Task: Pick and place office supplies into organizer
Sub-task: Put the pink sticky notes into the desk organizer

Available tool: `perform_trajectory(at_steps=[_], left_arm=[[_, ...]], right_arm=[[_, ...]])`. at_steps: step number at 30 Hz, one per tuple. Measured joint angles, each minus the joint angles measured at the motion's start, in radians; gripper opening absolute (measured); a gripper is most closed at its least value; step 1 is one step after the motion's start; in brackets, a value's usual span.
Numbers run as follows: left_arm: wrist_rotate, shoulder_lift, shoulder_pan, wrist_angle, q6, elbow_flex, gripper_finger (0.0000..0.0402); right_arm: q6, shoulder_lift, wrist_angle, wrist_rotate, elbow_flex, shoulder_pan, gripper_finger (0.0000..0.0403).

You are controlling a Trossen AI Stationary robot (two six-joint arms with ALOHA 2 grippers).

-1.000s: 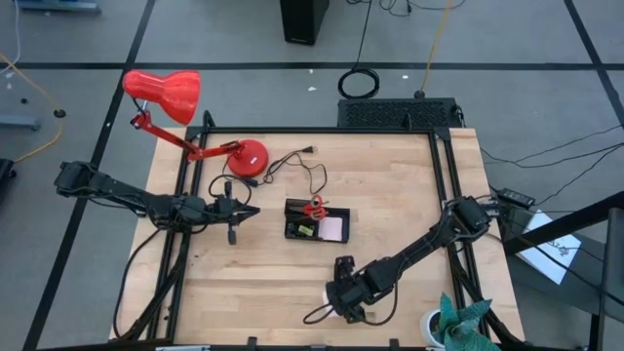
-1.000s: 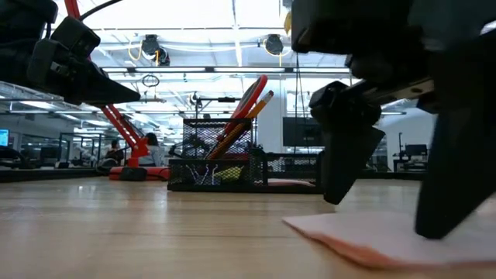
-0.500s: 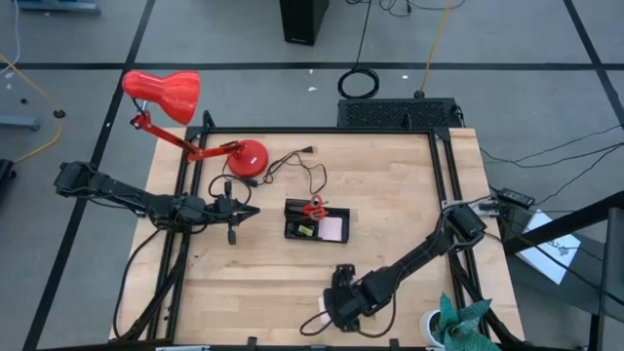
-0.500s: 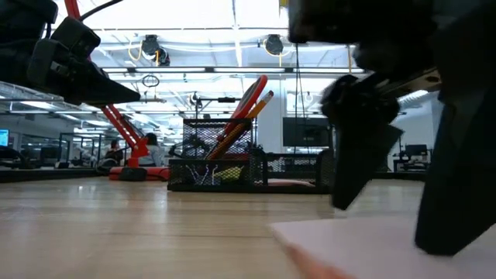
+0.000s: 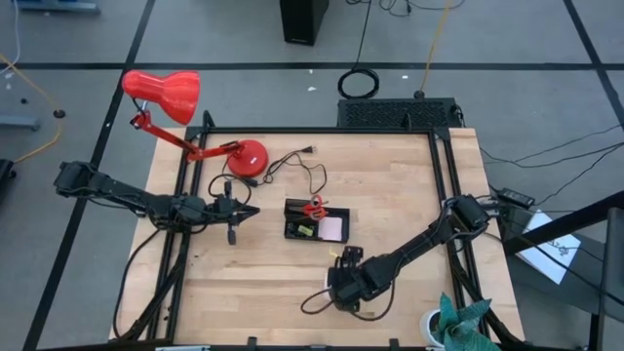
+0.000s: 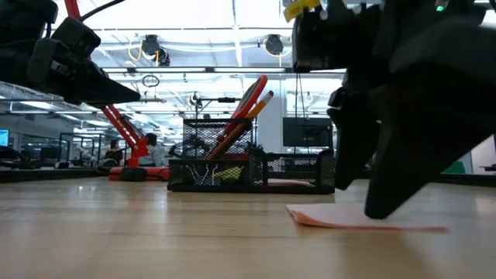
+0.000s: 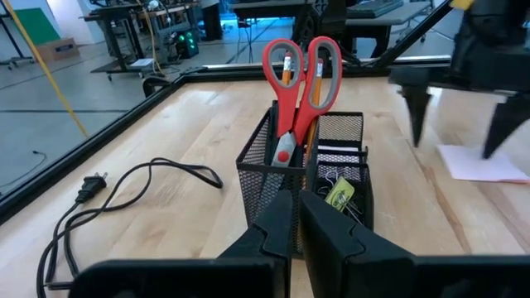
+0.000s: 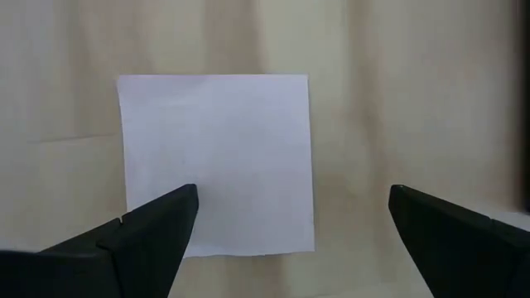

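Note:
The black mesh organizer (image 5: 314,222) stands mid-table. Red-handled scissors (image 7: 300,74) and orange pencils (image 6: 246,116) stand upright in it, and clips and a yellow item (image 7: 338,192) lie low inside. A pale pink sticky-note pad (image 8: 215,161) lies flat on the wood near the table's front edge (image 6: 364,219). My right gripper (image 8: 294,207) hangs over the pad, open and pointing down. One finger is above the pad and the other is beside it. My left gripper (image 7: 300,217) is shut and waits left of the organizer, pointing at it. My right gripper comes at the pad from above with its fingers spread. Its near finger (image 6: 380,209) stands at the pad's top face (image 6: 403,223). I cannot tell whether it touches the pad.
A red desk lamp (image 5: 161,93) stands at the far left, its base (image 5: 249,156) on the table. Its black cord (image 5: 302,174) trails behind the organizer. A green leafy thing (image 5: 463,322) sits at the near right corner. Bare wood lies between the organizer and the pad.
My right gripper has sunk and shifted toward the table's far edge. It has tipped to point less steeply down and has stayed open. The pad now shows farther from the near edge than a second ago.

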Motion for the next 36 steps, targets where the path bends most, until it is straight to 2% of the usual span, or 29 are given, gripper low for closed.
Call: perform_trajectory(at_steps=[7, 11, 15, 20, 26, 31, 36], left_arm=[[0.000, 0.000, 0.000, -0.002, 0.005, 0.000, 0.0031], [0.000, 0.000, 0.000, -0.005, 0.006, 0.000, 0.0031], [0.000, 0.000, 0.000, -0.007, 0.004, 0.000, 0.0031], [0.000, 0.000, 0.000, -0.009, 0.004, 0.000, 0.0031], [0.000, 0.000, 0.000, -0.023, 0.009, 0.000, 0.0031], [0.000, 0.000, 0.000, -0.023, 0.012, 0.000, 0.0031], [0.000, 0.000, 0.000, -0.023, 0.010, 0.000, 0.0031]], right_arm=[[-0.014, -0.151, -0.037, 0.117, -0.017, -0.003, 0.0391], [-0.040, -0.185, 0.042, 0.107, -0.008, -0.001, 0.0391], [-0.092, -0.161, 0.100, 0.078, -0.010, -0.001, 0.0391], [-0.036, -0.160, 0.073, 0.081, -0.008, -0.007, 0.0391], [0.024, -0.161, 0.006, 0.027, -0.008, -0.006, 0.0391], [0.047, -0.166, 0.071, 0.027, -0.090, -0.001, 0.0391], [0.118, -0.170, 0.183, -0.026, -0.232, -0.010, 0.0388]])
